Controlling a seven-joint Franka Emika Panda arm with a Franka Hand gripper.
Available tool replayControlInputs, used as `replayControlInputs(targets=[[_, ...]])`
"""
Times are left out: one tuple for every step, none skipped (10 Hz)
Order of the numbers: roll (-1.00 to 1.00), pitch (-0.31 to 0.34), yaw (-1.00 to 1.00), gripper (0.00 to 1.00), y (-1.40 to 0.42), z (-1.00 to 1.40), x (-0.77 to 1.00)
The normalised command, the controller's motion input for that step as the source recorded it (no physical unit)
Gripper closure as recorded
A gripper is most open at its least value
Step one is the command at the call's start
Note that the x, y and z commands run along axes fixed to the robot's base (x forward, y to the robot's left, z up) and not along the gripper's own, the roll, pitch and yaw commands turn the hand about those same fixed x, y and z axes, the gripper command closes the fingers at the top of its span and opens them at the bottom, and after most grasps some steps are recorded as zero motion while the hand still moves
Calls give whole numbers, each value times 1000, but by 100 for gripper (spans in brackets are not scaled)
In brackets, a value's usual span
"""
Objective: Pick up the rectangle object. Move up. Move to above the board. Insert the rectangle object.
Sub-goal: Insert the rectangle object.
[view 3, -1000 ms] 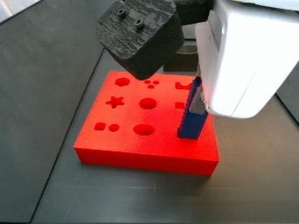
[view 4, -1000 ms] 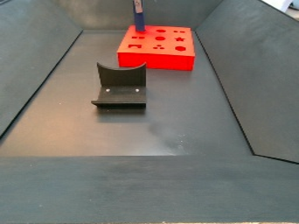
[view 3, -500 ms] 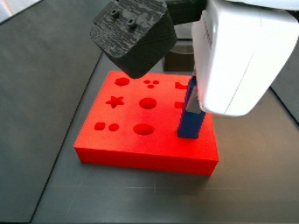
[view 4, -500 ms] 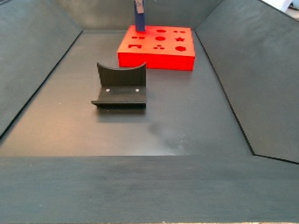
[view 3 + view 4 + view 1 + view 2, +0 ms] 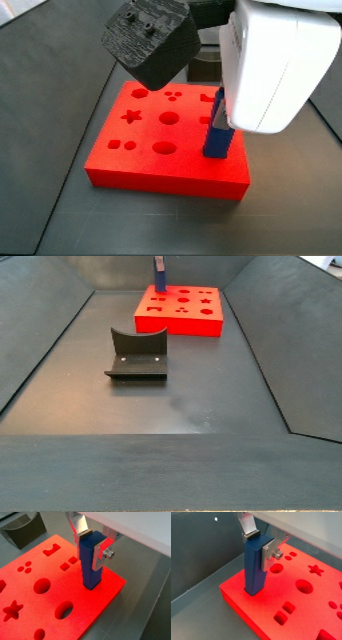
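The rectangle object (image 5: 90, 567) is a slim blue bar standing upright, its lower end in a cut-out near one edge of the red-orange board (image 5: 100, 599). My gripper (image 5: 92, 544) is shut on the bar's upper end, with one silver finger (image 5: 101, 553) flat on its side and the other pad at its top corner. Both wrist views show this; the bar (image 5: 253, 569) and gripper (image 5: 259, 543) stand over the board (image 5: 304, 609). In both side views the bar (image 5: 217, 135) (image 5: 158, 266) rises from the board (image 5: 160, 172) (image 5: 187, 318).
The fixture (image 5: 138, 354) stands on the dark floor in front of the board. Sloped grey walls (image 5: 47, 346) enclose the floor. A rough black block (image 5: 158, 40) and the white arm housing (image 5: 274, 60) hang over the board.
The arm housing has shifted slightly sideways since a second ago. The bar stays upright in the board with the gripper on it.
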Motion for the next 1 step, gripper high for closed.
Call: replayControlInputs(targets=[[24,-47,0,100,0,11,-123]])
